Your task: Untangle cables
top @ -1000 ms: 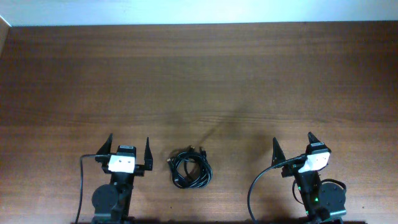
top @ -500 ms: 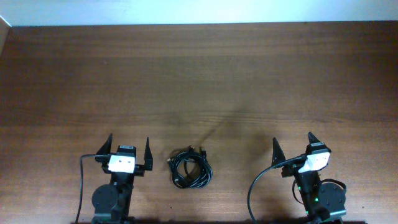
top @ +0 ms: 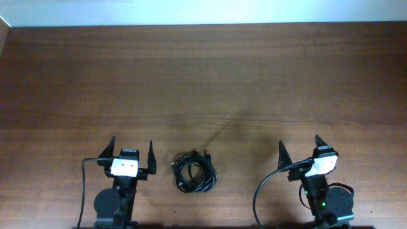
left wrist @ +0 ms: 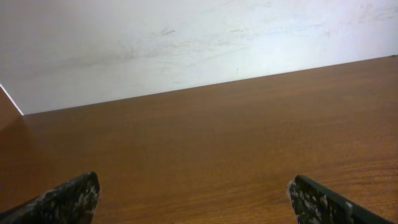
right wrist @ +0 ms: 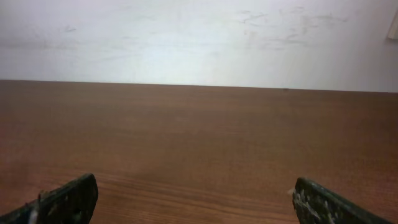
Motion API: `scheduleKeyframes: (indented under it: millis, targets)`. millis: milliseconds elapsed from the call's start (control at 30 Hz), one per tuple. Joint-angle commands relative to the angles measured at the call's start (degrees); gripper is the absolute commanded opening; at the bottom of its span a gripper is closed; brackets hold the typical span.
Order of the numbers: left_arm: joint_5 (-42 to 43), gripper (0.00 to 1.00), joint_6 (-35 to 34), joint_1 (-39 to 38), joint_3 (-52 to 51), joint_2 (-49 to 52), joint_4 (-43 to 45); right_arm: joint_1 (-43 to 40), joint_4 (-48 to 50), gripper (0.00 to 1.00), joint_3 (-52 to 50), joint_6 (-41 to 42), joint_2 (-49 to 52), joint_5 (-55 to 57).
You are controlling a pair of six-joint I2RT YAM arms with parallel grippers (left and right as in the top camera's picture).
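Observation:
The cables [top: 195, 172] lie as one small knotted black bundle on the wooden table near its front edge, seen only in the overhead view. My left gripper [top: 131, 151] is open and empty, a short way left of the bundle. My right gripper [top: 299, 147] is open and empty, farther off to the right of the bundle. In the left wrist view the left gripper [left wrist: 193, 196] shows only its two fingertips over bare wood. In the right wrist view the right gripper [right wrist: 196, 196] shows the same. The cables are out of both wrist views.
The wooden table [top: 203, 83] stretches far behind the bundle to a white wall [top: 203, 9]. Thicker black wires fixed to the arms loop beside each arm base near the front edge [top: 257, 197].

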Motion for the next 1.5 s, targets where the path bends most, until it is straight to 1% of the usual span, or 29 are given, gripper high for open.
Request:
scheduleKeyframes:
  millis: [0,67,100,133,167,367,467,533,667,733,800,900,933,1000,1033,1167,1300,1467]
  targets:
    - [-1.05,0.99,-0.52,0.35,-0.20,-0.22,-0.28,-0.31,-0.31,0.99,-0.28,0.59,-0.52,-0.33]
    - [-0.15,0.99,-1.07,0.31,-0.15,-0.22,-0.31,-0.31,-0.31,0.99,-0.28,0.59,-0.52,-0.33]
    - [-0.17,0.99,-2.80,0.31,-0.15,-0.22,-0.31,-0.31,-0.31,0.99,-0.28,0.59,-0.52,-0.33]
    - [-0.17,0.99,-7.80,0.31,-0.15,-0.22,-0.33,-0.31,-0.31,0.99,-0.28,0.59,-0.52,-0.33]
    - [-0.20,0.99,-8.59,0.31,-0.15,-0.22,-0.33,-0.31,-0.31,0.99,-0.28,0.59,-0.52,-0.33]
    - [2.10,0.99,-8.57,0.31,0.15,0.37,-0.57,-0.31,-0.31,0.99,-0.28,0.59,-0.52,-0.33]
    - [4.59,0.99,-8.09,0.31,4.61,1.62,-6.69,-0.31,-0.31,0.99,-0.28,0.59,-0.52,-0.33]
    - [7.06,0.99,-6.75,0.31,6.73,4.11,-8.04,-0.31,-0.31,0.99,-0.28,0.59,-0.52,-0.33]
    - [9.44,0.99,-5.90,0.31,12.59,17.55,-8.46,-0.31,-0.31,0.99,-0.28,0.59,-0.52,-0.33]
    - [10.78,0.99,-5.66,0.31,15.52,25.53,-8.46,-0.31,-0.31,0.99,-0.28,0.59,-0.52,-0.33]
    - [12.20,0.99,-5.66,0.31,19.45,36.68,-8.46,-0.31,-0.31,0.99,-0.28,0.59,-0.52,-0.33]
    - [13.70,0.99,-5.20,0.31,24.70,47.47,-11.28,-0.31,-0.31,0.99,-0.28,0.59,-0.52,-0.33]
    - [15.32,0.99,-3.74,0.31,26.91,52.50,-11.67,-0.31,-0.31,0.99,-0.28,0.59,-0.52,-0.33]
    - [18.27,0.99,-2.99,0.31,29.31,58.84,-11.67,-0.31,-0.31,0.99,-0.28,0.59,-0.52,-0.33]
    - [21.05,0.99,-1.11,0.31,30.47,61.37,-11.98,-0.31,-0.31,0.99,-0.28,0.59,-0.52,-0.33]
    - [21.57,0.99,0.17,-0.26,34.62,66.23,-16.28,-0.31,-0.31,0.99,-0.28,0.59,-0.52,-0.33]
    - [14.80,0.99,0.79,-6.93,38.62,70.31,-19.96,-0.31,-0.31,0.99,-0.28,0.59,-0.52,-0.33]
    - [16.02,0.99,0.76,-7.32,39.12,71.41,-20.00,-0.31,-0.31,0.99,-0.28,0.59,-0.52,-0.33]
